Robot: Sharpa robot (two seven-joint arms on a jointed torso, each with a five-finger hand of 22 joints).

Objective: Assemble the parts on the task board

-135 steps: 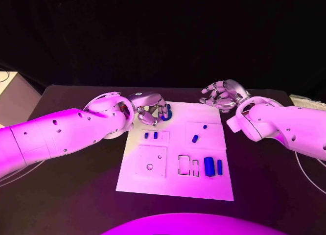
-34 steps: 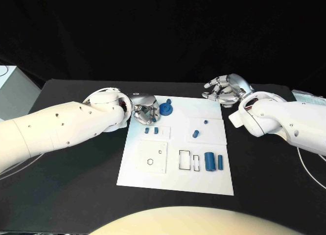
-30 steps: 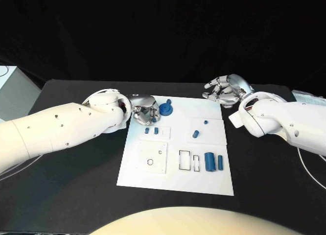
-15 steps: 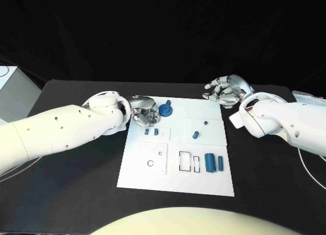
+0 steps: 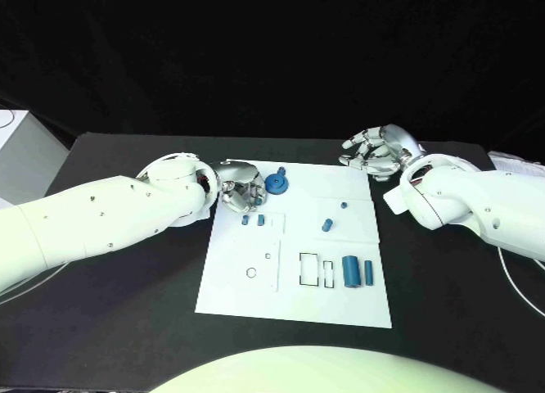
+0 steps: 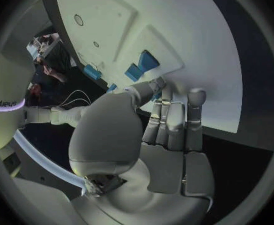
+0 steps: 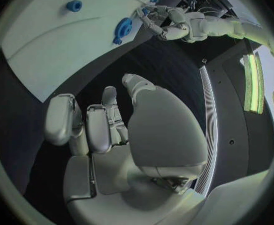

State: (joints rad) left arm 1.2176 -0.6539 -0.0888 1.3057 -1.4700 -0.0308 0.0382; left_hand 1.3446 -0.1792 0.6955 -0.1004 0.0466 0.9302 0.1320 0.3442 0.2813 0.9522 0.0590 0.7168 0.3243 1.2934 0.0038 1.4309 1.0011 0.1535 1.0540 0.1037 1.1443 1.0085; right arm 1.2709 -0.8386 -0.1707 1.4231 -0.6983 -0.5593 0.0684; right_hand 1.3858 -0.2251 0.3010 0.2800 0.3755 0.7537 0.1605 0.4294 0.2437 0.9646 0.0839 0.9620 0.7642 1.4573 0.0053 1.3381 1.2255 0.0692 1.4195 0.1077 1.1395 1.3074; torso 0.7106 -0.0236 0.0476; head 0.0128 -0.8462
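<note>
**Task board inspection: both hands at the far edge, small blue part held in the left**

Head view. The white task board (image 5: 294, 282) is seen lying in the middle of the black tabletop (image 5: 119, 311). The left hand (image 5: 240, 191) is positioned over the board's far left corner, its fingers curled in together with a small blue part seen between them. A round blue part (image 5: 278, 182) is located just beside that hand, near the board's far edge. Two small blue parts (image 5: 253, 219) are seated side by side in the plate below the hand. One small blue part (image 5: 327, 224) is noted near the board's middle, and two upright blue parts (image 5: 358, 271) toward its right edge, next to two rectangular slots (image 5: 315, 271). The right hand (image 5: 376, 151) is held off the board's far right corner, fingers curled inward and empty.

Left wrist view. The left hand (image 6: 151, 135) is recorded with fingers (image 6: 174, 120) drawn together, their tips at the board surface (image 6: 193, 45), close to two blue parts (image 6: 141, 66). A small blue part is gripped.

Right wrist view. The right hand (image 7: 121, 135) is shown above the dark tabletop with fingers (image 7: 65, 120) bent in, holding nothing. The round blue part (image 7: 122, 30) is visible at the board's edge, well apart from this hand.
</note>
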